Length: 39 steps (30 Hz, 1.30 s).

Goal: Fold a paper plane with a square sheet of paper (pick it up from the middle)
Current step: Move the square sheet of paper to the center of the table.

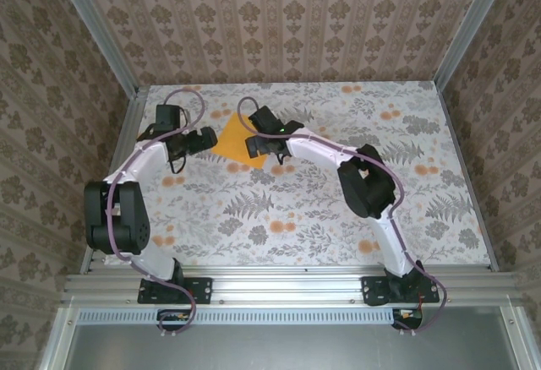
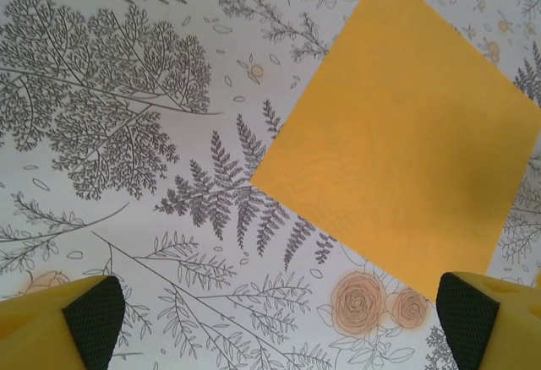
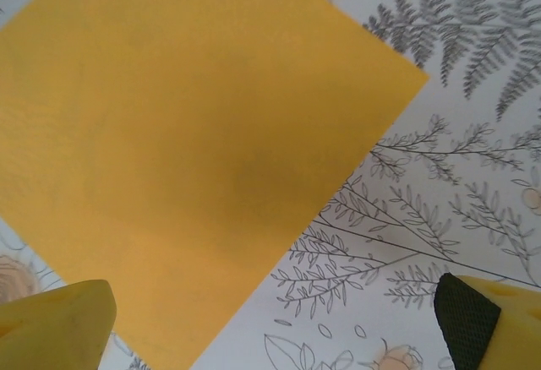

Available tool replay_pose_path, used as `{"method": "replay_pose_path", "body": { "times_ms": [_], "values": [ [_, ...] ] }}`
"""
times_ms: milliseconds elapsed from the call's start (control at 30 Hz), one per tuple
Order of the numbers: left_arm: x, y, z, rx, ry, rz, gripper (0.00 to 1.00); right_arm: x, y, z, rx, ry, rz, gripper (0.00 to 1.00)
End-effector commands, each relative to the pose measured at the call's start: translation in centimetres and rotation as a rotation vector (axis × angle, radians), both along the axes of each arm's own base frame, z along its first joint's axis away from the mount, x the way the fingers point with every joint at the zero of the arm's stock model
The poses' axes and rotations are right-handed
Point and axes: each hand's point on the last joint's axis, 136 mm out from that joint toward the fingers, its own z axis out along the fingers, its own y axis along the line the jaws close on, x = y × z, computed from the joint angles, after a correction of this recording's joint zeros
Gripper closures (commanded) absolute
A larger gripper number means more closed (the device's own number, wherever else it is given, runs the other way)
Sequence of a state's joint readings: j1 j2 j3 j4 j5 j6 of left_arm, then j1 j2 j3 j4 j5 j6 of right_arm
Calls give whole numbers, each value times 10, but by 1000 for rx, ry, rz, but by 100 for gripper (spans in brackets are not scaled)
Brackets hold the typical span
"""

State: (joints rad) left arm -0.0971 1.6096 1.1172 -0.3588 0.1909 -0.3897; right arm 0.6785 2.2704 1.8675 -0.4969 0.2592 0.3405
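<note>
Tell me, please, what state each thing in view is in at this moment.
square sheet of paper: lying flat on the table, unfolded, not gripped.
left gripper: open wide, holding nothing, over the table beside the paper.
right gripper: open wide, holding nothing, over the paper's edge.

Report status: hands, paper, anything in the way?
Left hand open, beside the square sheet of paper. Right hand open, above its edge. Paper flat, unfolded, not gripped. Nothing lying on it.
</note>
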Motion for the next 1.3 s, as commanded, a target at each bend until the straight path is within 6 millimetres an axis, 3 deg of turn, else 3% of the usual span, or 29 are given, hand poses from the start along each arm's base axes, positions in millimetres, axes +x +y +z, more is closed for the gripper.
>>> {"method": "replay_pose_path", "body": {
  "times_ms": [0,233,400,600,800,900,1000,1067,1133,1267],
  "values": [
    [1,-9,5,-41,25,-5,5,-11,-6,-25,-110,98,9,0],
    [-2,-11,2,-29,47,0,8,-18,-9,-52,-194,186,0,0],
    [-6,-16,0,-15,59,-12,8,-36,-49,-60,-350,270,4,0],
    [-6,-24,-6,-17,70,-27,8,-87,-114,-65,-430,412,65,0],
    [-3,-46,-15,-53,99,-70,10,-161,-143,-54,-391,569,186,1],
    [-3,-66,-17,-95,126,-105,14,-157,-143,-24,-322,478,121,1],
    [-7,-94,-18,-135,159,-165,18,-132,-130,17,-182,324,-11,1],
    [-14,-114,-22,-162,200,-207,24,-119,-122,32,-62,260,-141,1],
    [-22,-130,-30,-173,243,-229,30,-113,-116,34,49,240,-267,1],
    [-36,-158,-49,-199,333,-255,45,-106,-106,20,186,249,-412,7]
  ]
}}
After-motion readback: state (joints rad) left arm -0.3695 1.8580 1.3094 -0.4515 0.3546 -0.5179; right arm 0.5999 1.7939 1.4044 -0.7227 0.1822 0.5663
